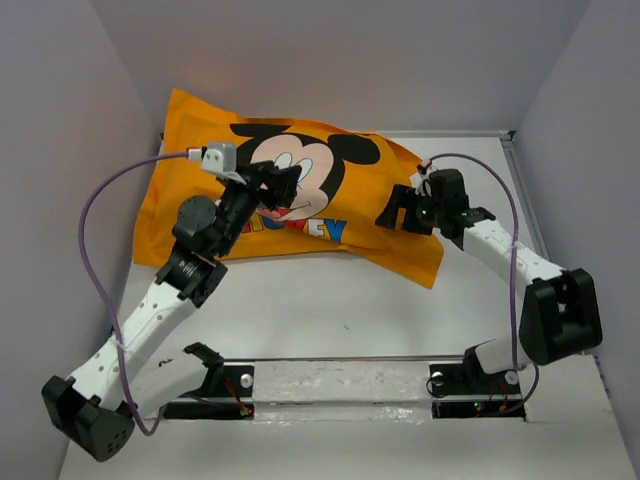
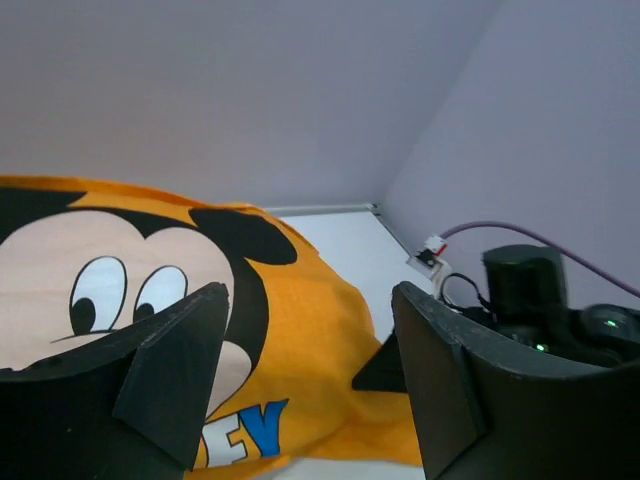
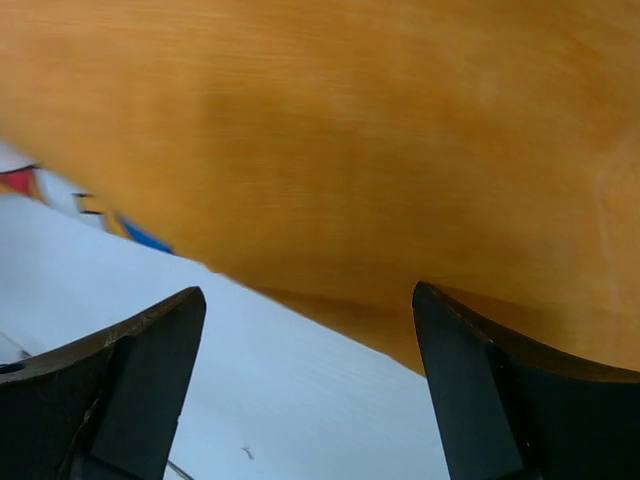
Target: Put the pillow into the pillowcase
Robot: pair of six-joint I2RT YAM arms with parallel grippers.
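Observation:
The orange-yellow pillowcase (image 1: 300, 190) with the Mickey Mouse print lies plump at the back of the table. No white pillow shows in any view. My left gripper (image 1: 283, 188) is open and empty high above the table. My right gripper (image 1: 400, 213) is open and empty at the pillowcase's right end, where a flat flap (image 1: 420, 255) hangs toward the front. In the right wrist view the orange fabric (image 3: 350, 150) fills the upper part, close in front of the open fingers (image 3: 470, 380).
White table (image 1: 330, 300) in front of the pillowcase. Grey walls close in on the left, back and right. The table's right rim (image 1: 525, 190) runs beside the right arm. Purple cables loop from both wrists.

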